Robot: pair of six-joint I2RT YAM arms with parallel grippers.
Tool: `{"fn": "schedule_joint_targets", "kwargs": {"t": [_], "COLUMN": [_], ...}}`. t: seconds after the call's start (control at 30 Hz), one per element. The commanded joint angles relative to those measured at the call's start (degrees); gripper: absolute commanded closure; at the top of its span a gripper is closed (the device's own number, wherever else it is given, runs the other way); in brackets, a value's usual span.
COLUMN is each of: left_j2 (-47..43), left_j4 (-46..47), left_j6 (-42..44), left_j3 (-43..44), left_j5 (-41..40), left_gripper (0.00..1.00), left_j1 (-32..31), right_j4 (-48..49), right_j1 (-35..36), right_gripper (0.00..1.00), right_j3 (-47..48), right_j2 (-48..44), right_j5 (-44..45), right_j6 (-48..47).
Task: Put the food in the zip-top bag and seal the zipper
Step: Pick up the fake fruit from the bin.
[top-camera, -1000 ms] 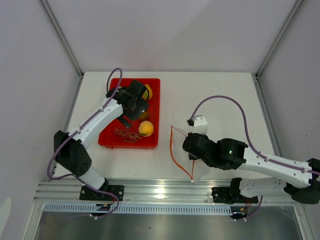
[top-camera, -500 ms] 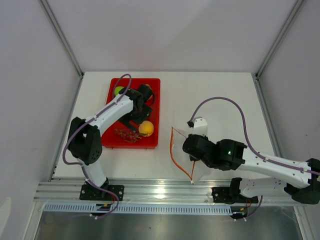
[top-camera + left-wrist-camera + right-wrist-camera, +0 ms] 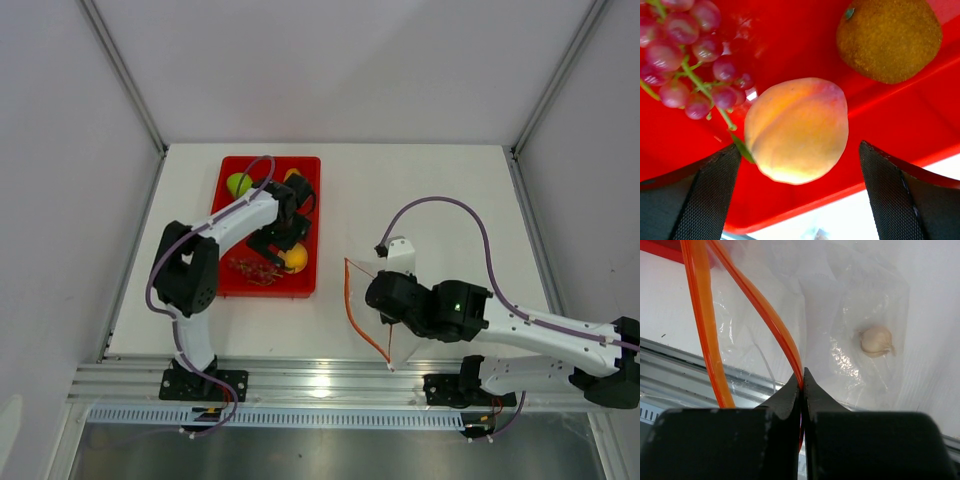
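Observation:
The food lies in the red tray (image 3: 228, 282). In the left wrist view a pink-yellow peach (image 3: 797, 130) sits between the fingers of my open left gripper (image 3: 800, 197), touching neither. Dark red grapes (image 3: 685, 55) lie to its left, and a brown kiwi (image 3: 888, 37) is beyond. From above, my left gripper (image 3: 285, 245) hovers over the peach (image 3: 294, 259), with the grapes (image 3: 254, 268) and a green apple (image 3: 238, 184) nearby. My right gripper (image 3: 802, 376) is shut on the orange zipper (image 3: 755, 300) of the clear zip-top bag (image 3: 840, 305). The bag's mouth gapes. A pale garlic bulb (image 3: 876, 340) lies inside the bag.
The tray stands at the table's left. The bag (image 3: 370, 320) lies between the tray and the right arm, near the metal rail (image 3: 320, 380) along the front edge. Grey walls close in on the table on three sides.
The left arm has folded in, and its gripper came down over the peach, uncovering the green apple. The right gripper still holds the zipper; the bag shifted slightly.

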Motion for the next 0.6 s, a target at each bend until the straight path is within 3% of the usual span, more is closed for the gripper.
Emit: {"fn": "schedule_joint_targets", "kwargs": {"t": [0.0, 0.33, 0.57], "left_j2": [2.29, 4.85, 2.22], "left_j4": [0.87, 1.31, 2.36], "left_j6": [-1.53, -2.50, -1.54], "left_j3": [2.05, 0.82, -0.50], "left_j5": [0.94, 3.14, 2.00], "left_gripper": [0.00, 0.03, 0.24], "left_j1": [0.60, 1.12, 1.04], "right_j4": [0.04, 0.57, 0.83], "right_j1": [-0.35, -0.62, -0.70], "right_gripper": [1.00, 1.00, 1.00], "right_j3": [-0.08, -0.35, -0.35], "right_j2": [-1.31, -1.31, -1.22], "right_j5": [0.72, 0.63, 0.45], "right_j6": [0.13, -0.13, -0.22]}}
